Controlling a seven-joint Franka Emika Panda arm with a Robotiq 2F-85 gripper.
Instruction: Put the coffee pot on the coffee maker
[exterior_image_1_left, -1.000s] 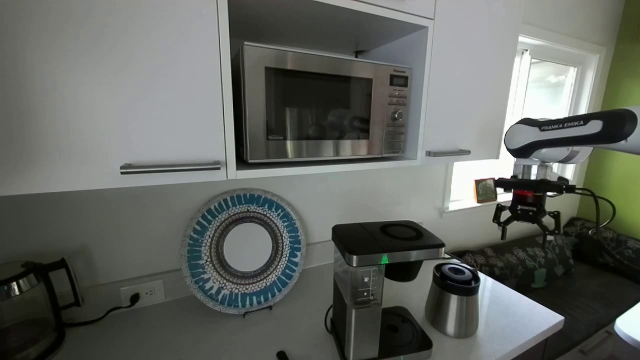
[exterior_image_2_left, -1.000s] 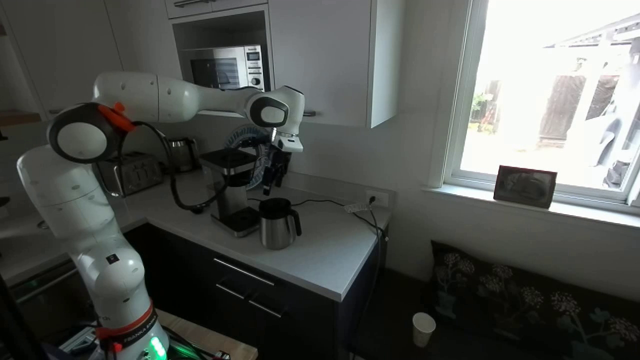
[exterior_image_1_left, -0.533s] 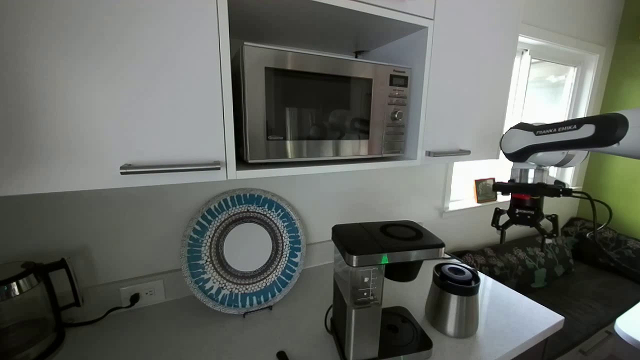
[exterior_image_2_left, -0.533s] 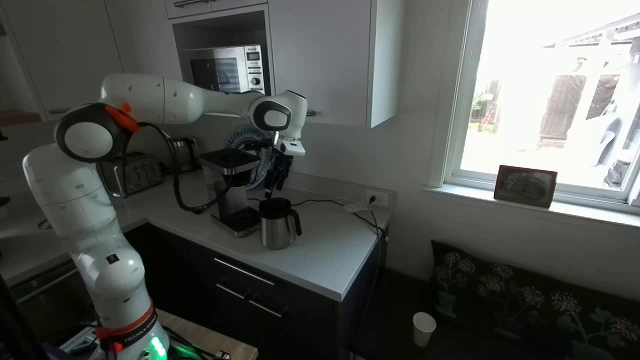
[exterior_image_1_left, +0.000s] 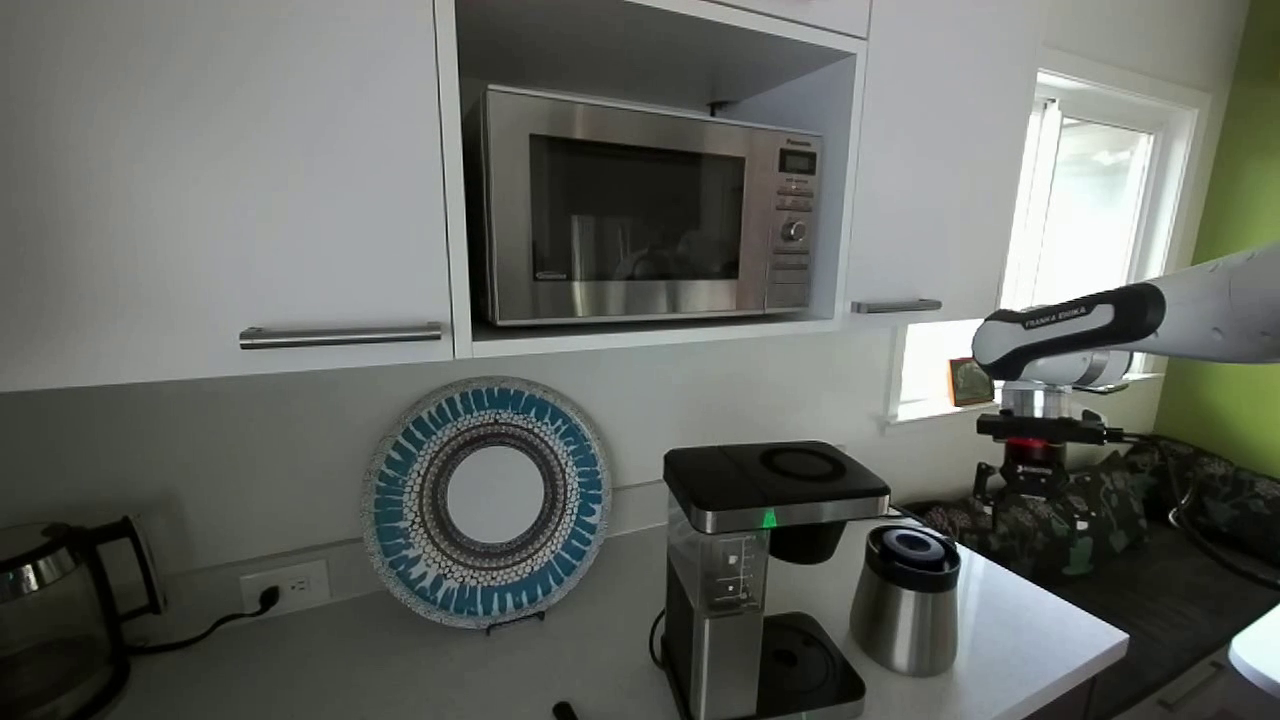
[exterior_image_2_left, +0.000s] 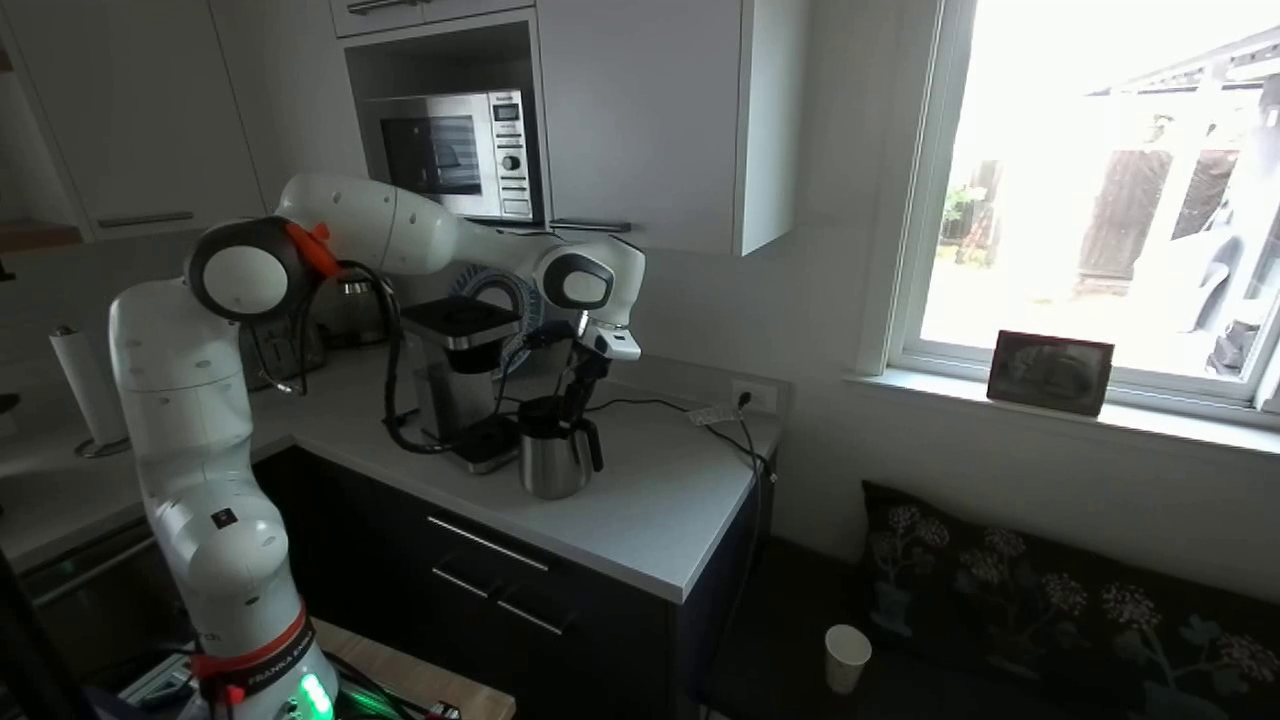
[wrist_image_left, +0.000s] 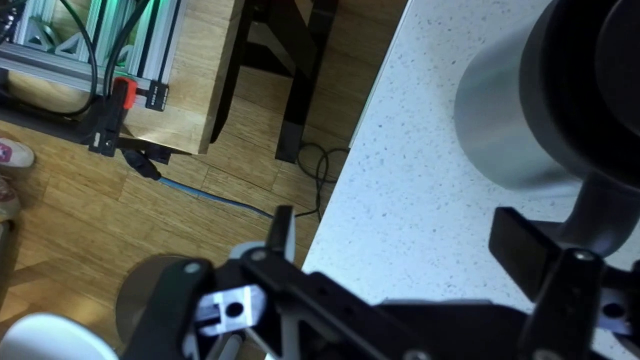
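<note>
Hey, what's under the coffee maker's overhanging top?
Under the top of the coffee maker hangs a black holder, above a flat black base. The holder's inside is covered and cannot be seen.

Boxy black-and-steel coffee maker (exterior_image_1_left: 730, 590): near in an exterior view, shared by both
Speckled white worktop (wrist_image_left: 400, 225): wrist view, close, downward

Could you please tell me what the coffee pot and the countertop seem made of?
Most of the coffee pot looks like brushed steel, given its soft metallic sheen. The countertop, white with fine grey specks, could be smooth engineered stone or laminate.
</note>
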